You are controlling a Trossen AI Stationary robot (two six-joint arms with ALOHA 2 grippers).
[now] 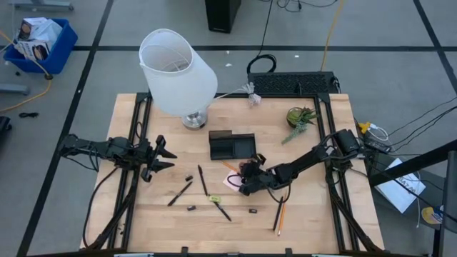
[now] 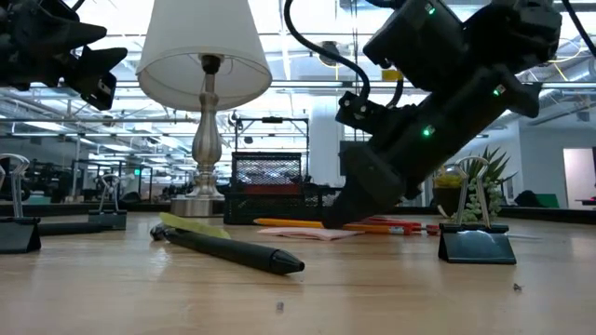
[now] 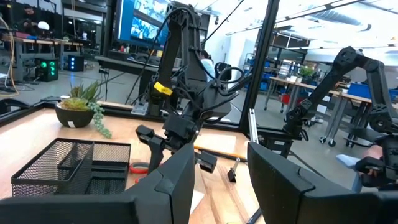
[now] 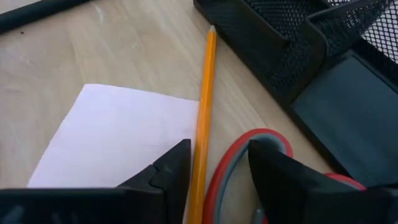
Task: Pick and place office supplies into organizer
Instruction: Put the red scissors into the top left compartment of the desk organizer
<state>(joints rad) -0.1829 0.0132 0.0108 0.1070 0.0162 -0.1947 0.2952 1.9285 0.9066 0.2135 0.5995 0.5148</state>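
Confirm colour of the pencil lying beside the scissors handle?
Orange wooden pencil, clearest in the right wrist view.

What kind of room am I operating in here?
Likely a robotics lab or workshop: a large wall screen, other robot arms on benches, and a taped floor with trailing cables around the wooden table.

Black mesh organizer, orange pencil, pale pink sticky-note pad, red-and-grey scissors handle.

A grey floor crossed by dark lines surrounded the wooden table, with a blue bin at ten o'clock. Beyond stood an open workshop with ceiling lights, workbenches and a large screen.
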